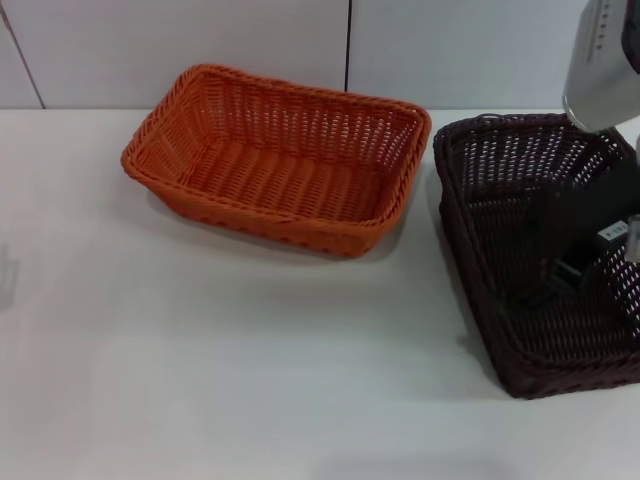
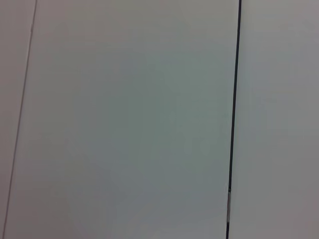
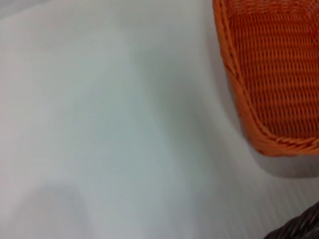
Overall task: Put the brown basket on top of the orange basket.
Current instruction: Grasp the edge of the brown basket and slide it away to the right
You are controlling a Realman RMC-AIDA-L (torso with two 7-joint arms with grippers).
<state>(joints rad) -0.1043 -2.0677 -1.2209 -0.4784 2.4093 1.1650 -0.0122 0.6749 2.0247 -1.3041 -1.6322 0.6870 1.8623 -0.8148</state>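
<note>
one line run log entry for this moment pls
right claw: over brown basket, fingers unclear | brown basket: on table, right of orange basket, apart | left arm: out of view | stacking: not done

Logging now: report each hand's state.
Left hand: not in view.
Right hand: inside the brown basket; open or shut cannot be told.

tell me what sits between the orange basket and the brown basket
Nothing: in the head view only a narrow strip of bare white table separates the orange basket from the brown basket.

Brown basket [image 1: 520,300] beside orange basket [image 1: 275,160] — unstacked
</note>
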